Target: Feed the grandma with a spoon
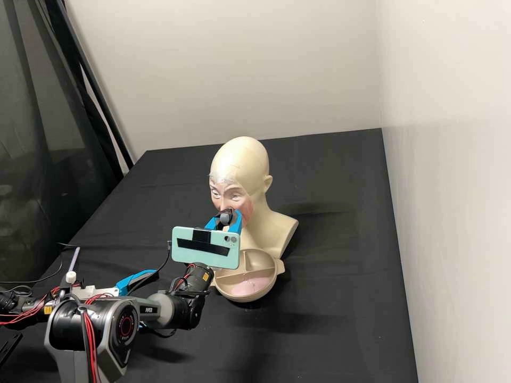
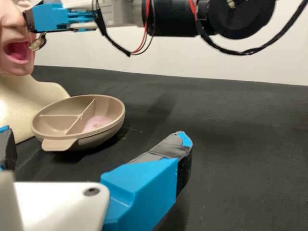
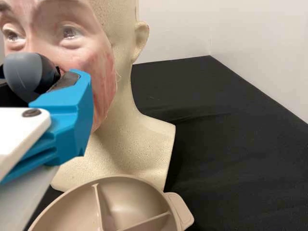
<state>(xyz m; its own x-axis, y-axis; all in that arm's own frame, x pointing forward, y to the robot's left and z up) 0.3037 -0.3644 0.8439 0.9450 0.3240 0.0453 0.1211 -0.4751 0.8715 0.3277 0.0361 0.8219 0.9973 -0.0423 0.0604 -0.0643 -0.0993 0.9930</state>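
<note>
**Spoon at the mannequin's mouth, right gripper clamped on it**

My bench (image 1: 330,213) is covered in black cloth and sits in a corner of plain pale walls (image 1: 239,64), with a dark sheer curtain (image 1: 42,133) along the left. The mannequin head (image 1: 239,170) stands mid-bench, and the divided beige bowl (image 1: 242,295) lies just in front of its shoulders, something pink in one compartment.

My right gripper (image 1: 226,221) is up at the face, its fingers closed on the grey handle of the spoon (image 3: 29,74). My left gripper (image 1: 139,277) lies low near the bench's left front, fingers (image 2: 163,163) apart and holding nothing.

From the high camera, the mint phone (image 1: 206,247) on the right wrist covers the head's chin. From the left wrist, the spoon's bowl end sits beside the open lips, but I cannot tell whether it touches them.
</note>
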